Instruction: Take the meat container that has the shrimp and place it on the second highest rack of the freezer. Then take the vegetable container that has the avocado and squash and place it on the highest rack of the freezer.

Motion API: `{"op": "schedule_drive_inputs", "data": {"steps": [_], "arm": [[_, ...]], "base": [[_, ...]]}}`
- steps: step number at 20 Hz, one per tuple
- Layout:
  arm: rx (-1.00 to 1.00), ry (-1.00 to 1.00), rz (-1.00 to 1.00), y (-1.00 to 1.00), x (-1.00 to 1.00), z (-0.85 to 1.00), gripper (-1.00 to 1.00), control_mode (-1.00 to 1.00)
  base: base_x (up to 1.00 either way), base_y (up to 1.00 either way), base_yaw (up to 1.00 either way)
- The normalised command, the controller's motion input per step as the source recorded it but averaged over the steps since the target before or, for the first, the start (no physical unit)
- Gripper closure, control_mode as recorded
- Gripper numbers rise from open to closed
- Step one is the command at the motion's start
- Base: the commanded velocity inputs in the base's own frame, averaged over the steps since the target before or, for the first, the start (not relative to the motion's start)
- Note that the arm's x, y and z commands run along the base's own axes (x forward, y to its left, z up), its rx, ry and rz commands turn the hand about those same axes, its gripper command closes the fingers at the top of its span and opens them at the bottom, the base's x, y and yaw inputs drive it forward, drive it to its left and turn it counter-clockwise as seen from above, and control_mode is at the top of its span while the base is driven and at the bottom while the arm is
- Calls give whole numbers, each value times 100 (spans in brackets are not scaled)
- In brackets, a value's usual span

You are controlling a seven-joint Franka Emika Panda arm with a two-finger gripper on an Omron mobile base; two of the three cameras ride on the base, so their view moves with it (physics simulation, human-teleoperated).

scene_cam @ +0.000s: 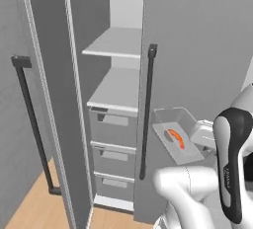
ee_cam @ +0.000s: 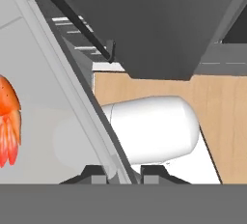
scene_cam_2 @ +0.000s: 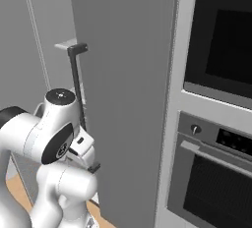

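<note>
The freezer (scene_cam: 74, 124) stands open on the left, its door (scene_cam: 47, 99) swung out, two light-grey shelves (scene_cam: 116, 43) above three drawers (scene_cam: 113, 156). Right of its dark bar handle (scene_cam: 147, 112), the meat container (scene_cam: 175, 136) hangs in the air, tilted, with the shrimp (scene_cam: 175, 138) inside. The gripper (ee_cam: 123, 172) pinches the tray's wall between its narrow-set fingertips (ee_cam: 96, 174).

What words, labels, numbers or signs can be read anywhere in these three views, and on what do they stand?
None can be read.
Dark band of the white robot arm: faint vertical lettering, too small and blurred to read.
Grey oven control panel: pale marks beside the round knob, too small to read.
Shallow grey shrimp tray and tall grey freezer cabinet: no text.
</note>
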Motion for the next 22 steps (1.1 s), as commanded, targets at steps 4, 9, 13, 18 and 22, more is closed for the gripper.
{"op": "schedule_drive_inputs", "data": {"steps": [4, 9, 13, 18, 22], "arm": [[0, 0, 0, 0, 0, 0, 100, 100], [0, 0, 0, 0, 0, 0, 100, 100], [0, 0, 0, 0, 0, 0, 100, 100], [0, 0, 0, 0, 0, 0, 100, 100], [0, 0, 0, 0, 0, 0, 100, 100]], "base": [[0, 68, -18], [0, 62, -5], [0, 34, -14], [3, 32, -22], [0, 35, -27]]}}
